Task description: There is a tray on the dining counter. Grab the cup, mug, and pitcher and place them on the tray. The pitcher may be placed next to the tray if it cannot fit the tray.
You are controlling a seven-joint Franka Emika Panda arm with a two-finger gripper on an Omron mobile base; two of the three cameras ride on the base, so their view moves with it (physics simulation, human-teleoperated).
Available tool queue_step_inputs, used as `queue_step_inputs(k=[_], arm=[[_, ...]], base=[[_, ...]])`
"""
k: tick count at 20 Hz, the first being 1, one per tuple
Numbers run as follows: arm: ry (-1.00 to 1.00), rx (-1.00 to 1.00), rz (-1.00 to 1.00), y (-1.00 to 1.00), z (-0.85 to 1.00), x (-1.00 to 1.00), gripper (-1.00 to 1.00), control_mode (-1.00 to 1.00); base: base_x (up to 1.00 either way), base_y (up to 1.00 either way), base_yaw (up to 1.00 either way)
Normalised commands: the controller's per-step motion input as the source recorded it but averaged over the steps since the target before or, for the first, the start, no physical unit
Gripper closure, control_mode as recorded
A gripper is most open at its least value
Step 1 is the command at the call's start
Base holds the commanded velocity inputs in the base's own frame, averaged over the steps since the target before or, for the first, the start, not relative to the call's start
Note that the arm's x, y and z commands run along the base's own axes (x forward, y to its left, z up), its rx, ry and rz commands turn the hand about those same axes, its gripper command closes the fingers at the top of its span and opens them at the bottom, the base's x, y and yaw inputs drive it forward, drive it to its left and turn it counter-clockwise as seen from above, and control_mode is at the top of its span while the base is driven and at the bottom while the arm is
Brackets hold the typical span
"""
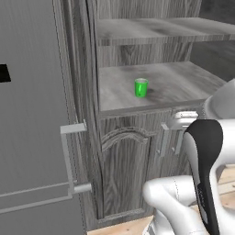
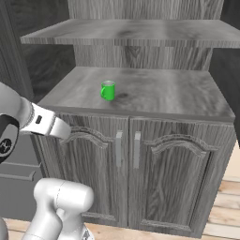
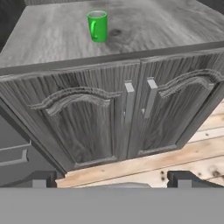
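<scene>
On the grey wood-grain desk (image 2: 187, 96) ahead of you stands the mug (image 2: 108, 90), upright and alone, toward the left half of the top and set back from the front edge. You see it bright green with a grey inside; from the hand view its small handle faces left and a little toward you, and from the right base view the handle also sits on its left side. You cannot tell whether anything is in it: the inside reads as plain grey. Nothing touches the mug, and a faint dark smudge in the wood grain lies just to its right.

Above the desk runs a shelf (image 2: 140, 30) of the same grey wood. Below the top, two cabinet doors (image 3: 87, 118) with arched panels are shut, their two pale upright handles (image 3: 139, 101) side by side at the middle seam. A tall flat grey panel with a long pale handle (image 1: 71, 158) stands to the left of the cabinet in the left base view. Pale wooden floor (image 3: 144, 168) runs under the cabinet.

Your claw (image 3: 113, 178) hangs low in front of the doors, well below and apart from the mug, its two dark tips spread wide with nothing between them.
</scene>
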Motion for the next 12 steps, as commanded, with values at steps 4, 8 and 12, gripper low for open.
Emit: queue_step_inputs(k=[4,8,12], arm=[[-0.14,-0.05,0.01,0.0,0.09,0.03,-1.0,-1.0],[-0.08,0.0,0.02,0.0,0.02,0.31,-1.0,-1.0],[-0.01,0.0,0.01,0.0,0.0,0.47,-1.0,-1.0]], base=[[0.0,0.0,0.0],[0.0,0.0,0.0],[0.0,0.0,0.0]])
